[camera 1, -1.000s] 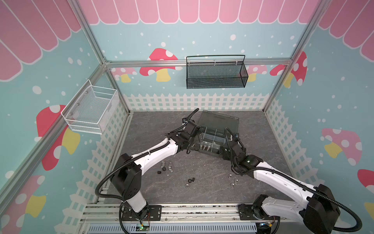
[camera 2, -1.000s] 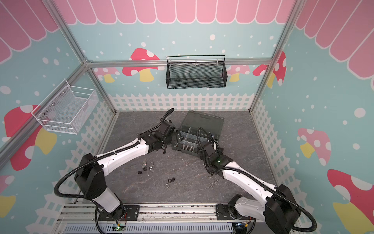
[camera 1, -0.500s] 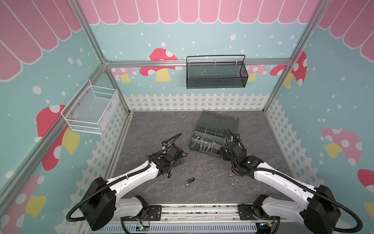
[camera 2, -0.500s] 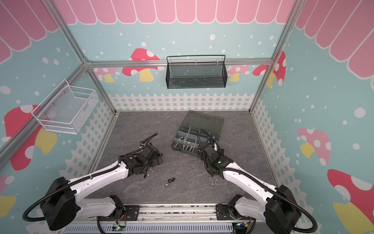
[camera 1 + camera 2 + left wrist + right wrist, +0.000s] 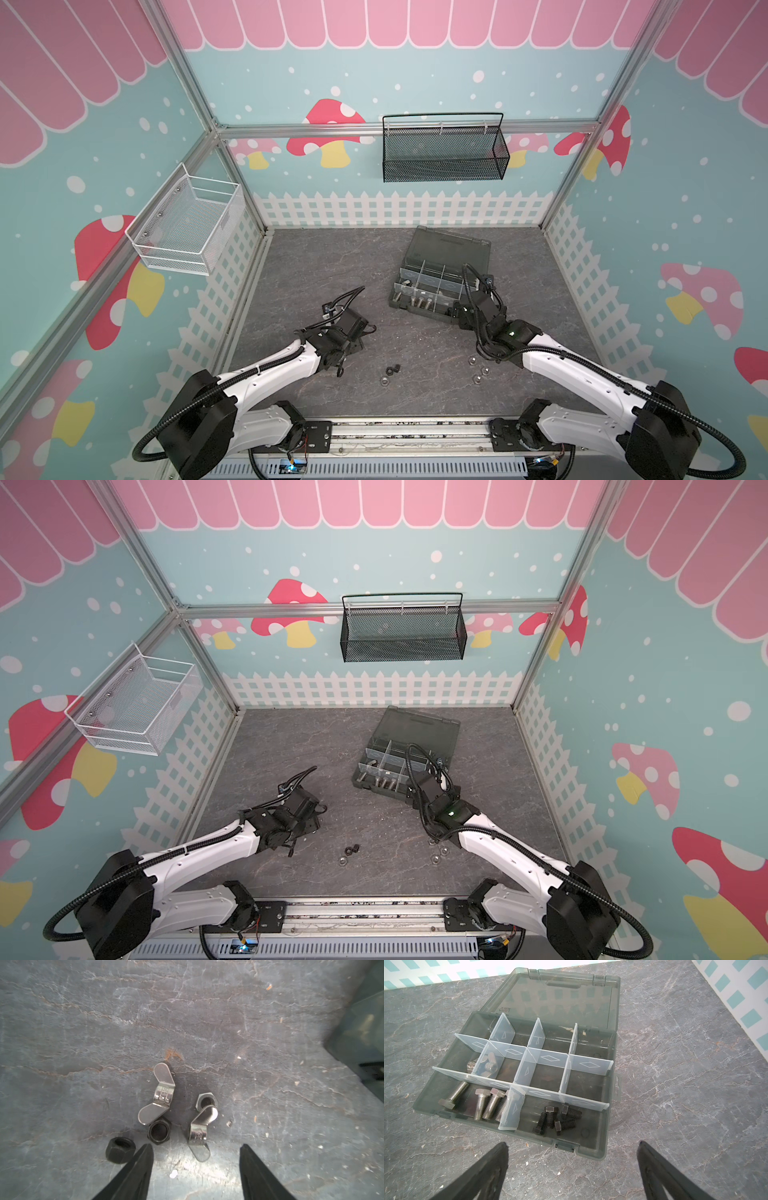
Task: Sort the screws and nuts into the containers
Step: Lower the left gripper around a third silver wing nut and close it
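Five nuts point(image 5: 159, 1131) lie apart from box point(image 5: 609, 1122); left gripper point(image 5: 196, 1147) over them, jaws spread. Right gripper point(image 5: 572, 1144) near box, jaws spread, empty. Screws point(image 5: 488, 1103) inside box.

Grey stone-look floor point(image 5: 324, 266), teal mushroom walls point(image 5: 415, 83), white picket border point(image 5: 399, 210)

1. The organiser box point(image 5: 357, 1028) is blurred and cut by the left wrist view's edge.
2. A translucent divider point(image 5: 512, 1107) half hides one silver screw point(image 5: 500, 1113).
3. In a top view, loose nuts point(image 5: 392, 369) are too small to tell apart.
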You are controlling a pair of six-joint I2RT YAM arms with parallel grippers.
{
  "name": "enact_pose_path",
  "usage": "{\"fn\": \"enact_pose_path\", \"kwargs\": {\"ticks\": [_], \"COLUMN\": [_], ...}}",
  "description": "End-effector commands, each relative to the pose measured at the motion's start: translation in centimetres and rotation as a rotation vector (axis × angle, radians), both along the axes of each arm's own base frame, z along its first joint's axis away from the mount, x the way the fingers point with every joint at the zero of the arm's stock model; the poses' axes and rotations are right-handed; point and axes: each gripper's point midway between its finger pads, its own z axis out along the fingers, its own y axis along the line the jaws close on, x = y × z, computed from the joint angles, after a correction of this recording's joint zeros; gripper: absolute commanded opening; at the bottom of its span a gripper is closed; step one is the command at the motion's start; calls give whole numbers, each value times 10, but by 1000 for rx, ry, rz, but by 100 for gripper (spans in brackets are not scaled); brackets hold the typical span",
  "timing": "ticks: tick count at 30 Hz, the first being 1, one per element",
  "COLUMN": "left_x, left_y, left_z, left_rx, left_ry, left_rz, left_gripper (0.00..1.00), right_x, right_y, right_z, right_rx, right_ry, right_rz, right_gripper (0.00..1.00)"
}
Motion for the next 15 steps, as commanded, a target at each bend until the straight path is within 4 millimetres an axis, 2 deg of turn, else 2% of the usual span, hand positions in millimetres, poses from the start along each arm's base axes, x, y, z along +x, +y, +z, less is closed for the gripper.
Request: {"fn": "enact_pose_path", "kwargs": {"ticks": [1, 15], "left_x": [6, 12], "left_y": [-3, -12], "left_z": [-5, -32], "left_rx": [-8, -9], "left_ry": [12, 90], "left_rz": [4, -24], "left_gripper": [61, 44], "right_x": [-3, -7], "right_y": [-6, -12], "right_z": [-1, 4], "right_rx": [8, 15], "right_ry": [-3, -28], "right_rz": [-25, -43], "right_gripper": [98, 98]}}
